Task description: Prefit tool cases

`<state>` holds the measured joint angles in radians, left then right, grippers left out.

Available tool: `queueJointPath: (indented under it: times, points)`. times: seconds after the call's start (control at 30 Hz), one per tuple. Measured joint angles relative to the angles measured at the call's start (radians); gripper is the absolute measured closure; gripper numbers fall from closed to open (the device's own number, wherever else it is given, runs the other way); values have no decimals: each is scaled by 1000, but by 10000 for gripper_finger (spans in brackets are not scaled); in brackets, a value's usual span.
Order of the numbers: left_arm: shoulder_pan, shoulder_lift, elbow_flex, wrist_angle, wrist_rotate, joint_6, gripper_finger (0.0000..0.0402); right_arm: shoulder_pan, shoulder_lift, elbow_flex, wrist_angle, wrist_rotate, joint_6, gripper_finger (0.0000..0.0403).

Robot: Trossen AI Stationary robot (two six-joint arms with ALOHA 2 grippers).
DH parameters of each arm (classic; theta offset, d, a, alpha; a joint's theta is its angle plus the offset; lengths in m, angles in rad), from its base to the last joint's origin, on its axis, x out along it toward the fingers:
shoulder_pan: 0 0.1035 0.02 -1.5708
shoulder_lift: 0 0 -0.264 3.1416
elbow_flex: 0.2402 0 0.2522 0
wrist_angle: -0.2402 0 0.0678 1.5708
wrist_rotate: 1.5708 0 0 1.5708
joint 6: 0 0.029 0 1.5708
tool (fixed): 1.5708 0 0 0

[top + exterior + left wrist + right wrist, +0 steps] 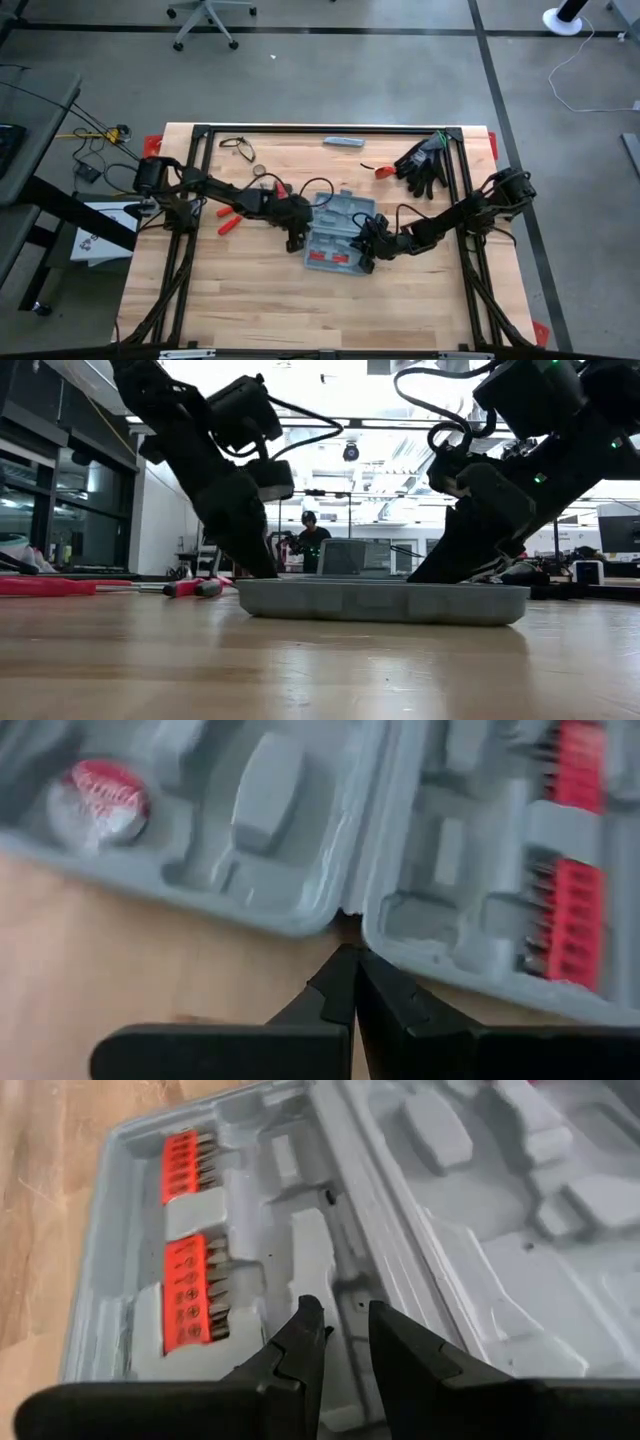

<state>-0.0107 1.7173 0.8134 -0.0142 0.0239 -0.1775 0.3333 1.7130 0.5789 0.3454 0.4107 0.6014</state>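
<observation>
Blue-grey tool case (338, 232) lies open flat at table (250, 300) centre, both halves up; red bit strips (188, 1285) seated in moulded slots; L gripper (352, 982) fully closed, empty, tips at case edge by hinge gap; R gripper (340, 1325) part open, holds nothing, poised over case interior near hinge ridge; black gloves (425, 165) well apart at far R; red-handled tool (230, 224) loose beside L arm.

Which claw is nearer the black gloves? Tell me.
Right. The right claw is at the tool case's right edge, below the black gloves; the left claw sits beyond the case's left edge.
</observation>
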Motion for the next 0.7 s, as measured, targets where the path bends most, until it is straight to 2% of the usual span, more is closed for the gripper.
queueJointPath:
  times: [0.23,0.43,0.57,0.7]
  points:
    - [-35,-75,0,-2,9,20,401,0,0,0,-4,1,-8,325]
    - [-95,-108,1,15,61,62,393,0,0,0,-4,5,-20,325]
    - [-158,-70,1,57,52,156,365,0,0,0,-3,7,-34,325]
    - [-172,-42,1,119,14,161,319,0,0,0,-3,8,-34,325]
